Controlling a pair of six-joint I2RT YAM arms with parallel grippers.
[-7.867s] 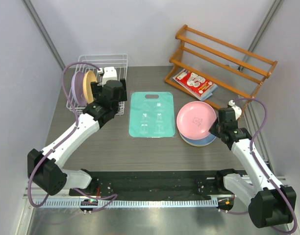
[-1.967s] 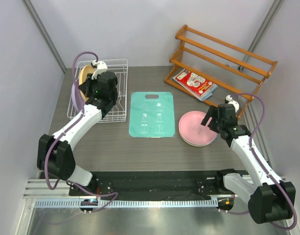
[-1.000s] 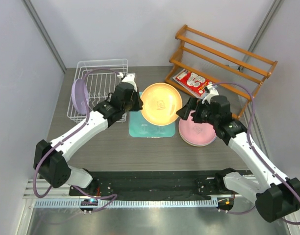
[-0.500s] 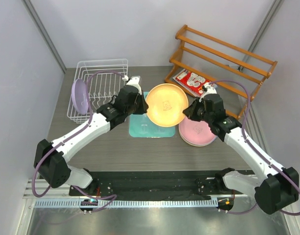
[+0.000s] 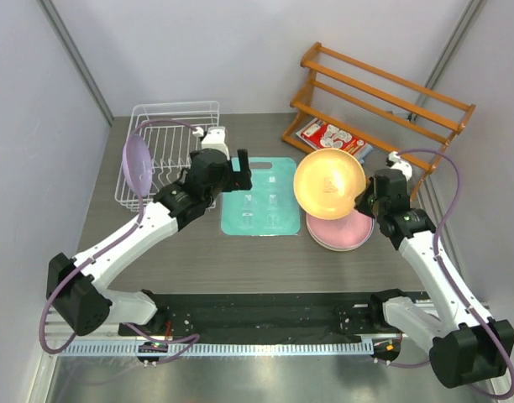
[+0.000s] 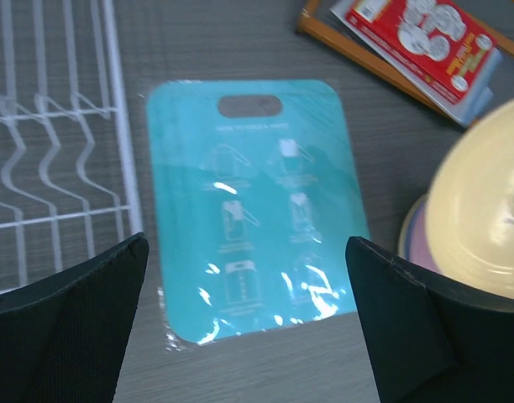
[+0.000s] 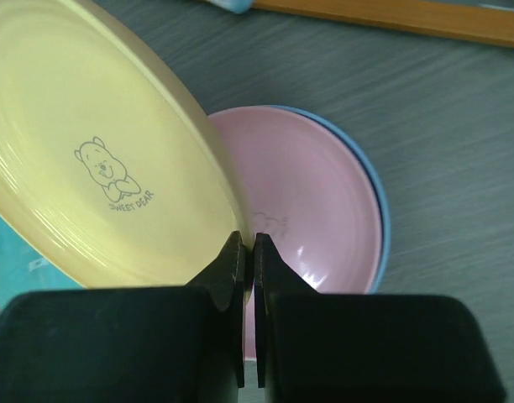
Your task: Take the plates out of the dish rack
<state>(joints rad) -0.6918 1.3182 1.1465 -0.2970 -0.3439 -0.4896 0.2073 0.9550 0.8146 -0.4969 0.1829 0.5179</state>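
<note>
Aloft, yellow plate [image 5: 328, 183] in right claw [image 7: 249, 248]

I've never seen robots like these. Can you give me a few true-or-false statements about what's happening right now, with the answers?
1. The right gripper is clamped on the rim of the yellow plate. True.
2. The dish rack holds no plates. False: a lilac plate stands on edge at its left end in the top view.
3. The left gripper is carrying a plate. False: it is open and empty, above the teal mat.
4. The pink plate lies on top of a blue plate. True.
</note>
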